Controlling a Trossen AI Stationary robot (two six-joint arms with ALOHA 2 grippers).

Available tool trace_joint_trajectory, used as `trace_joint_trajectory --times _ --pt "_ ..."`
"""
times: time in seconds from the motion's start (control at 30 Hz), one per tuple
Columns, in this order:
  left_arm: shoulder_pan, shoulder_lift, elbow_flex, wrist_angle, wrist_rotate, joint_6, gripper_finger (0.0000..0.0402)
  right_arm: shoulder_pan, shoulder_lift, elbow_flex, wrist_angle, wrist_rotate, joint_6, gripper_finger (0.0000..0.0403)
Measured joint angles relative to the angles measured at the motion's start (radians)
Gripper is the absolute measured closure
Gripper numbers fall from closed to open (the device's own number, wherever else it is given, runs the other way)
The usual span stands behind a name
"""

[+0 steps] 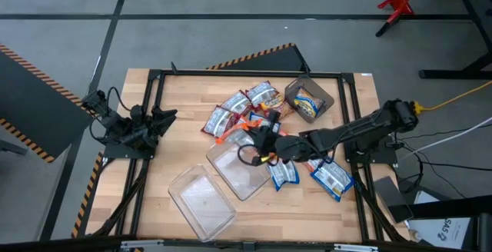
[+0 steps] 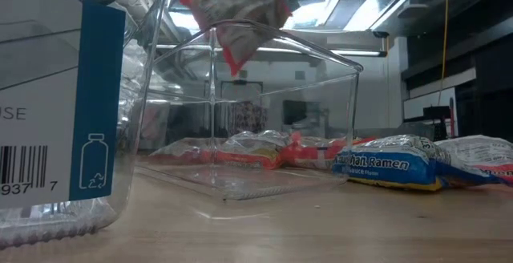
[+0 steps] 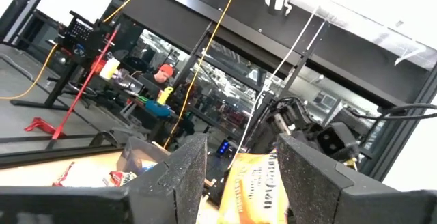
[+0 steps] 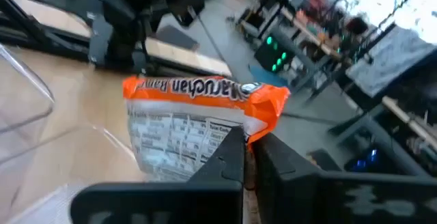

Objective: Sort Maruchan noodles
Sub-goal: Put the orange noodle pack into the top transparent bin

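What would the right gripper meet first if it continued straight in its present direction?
Probably nothing on the table soon. The right gripper, shut on an orange packet, points toward the left arm, with packets on the table between them. Depth is unclear.

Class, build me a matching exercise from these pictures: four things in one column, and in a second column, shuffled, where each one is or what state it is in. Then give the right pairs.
Things
1. right gripper
2. left gripper
3. dark grey tub
4. blue packets

Places or states
A. waiting at the table's left edge, fingers open
B. lying on the wood on the table's right side
C. shut on the orange packet, above a clear tub
D. far side of the table, a packet inside

Pairs: 1-C, 2-A, 3-D, 4-B
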Motion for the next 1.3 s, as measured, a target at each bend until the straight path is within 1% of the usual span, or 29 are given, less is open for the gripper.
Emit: trace_joint_trajectory --times 0.13,0.23,0.4,0.53,0.9,1.1,1.3 --pt "0.000 0.000 0.000 0.000 0.000 0.001 0.0230 0.006 0.004 0.000 -0.018 -0.017 0.017 0.0403" --pt "0.000 0.000 0.000 -0.001 0.000 0.002 0.0230 0.012 0.040 0.000 -0.010 -0.018 0.019 0.0403" --pt "0.000 0.000 0.000 -0.003 0.000 0.001 0.0230 0.013 0.135 -0.001 0.038 -0.040 0.016 0.0403" --pt "0.000 0.000 0.000 -0.005 0.000 0.000 0.0230 0.017 0.191 -0.001 0.076 -0.003 -0.003 0.0403" --pt "0.000 0.000 0.000 -0.025 -0.009 0.000 0.0230 0.016 0.248 -0.001 0.082 0.001 -0.006 0.0403" --pt "0.000 0.000 0.000 -0.029 -0.017 0.001 0.0230 0.016 0.292 0.000 0.130 0.002 -0.029 0.0403" --pt "0.000 0.000 0.000 -0.036 -0.017 0.000 0.0230 0.016 0.305 0.000 0.125 0.011 -0.029 0.0403"
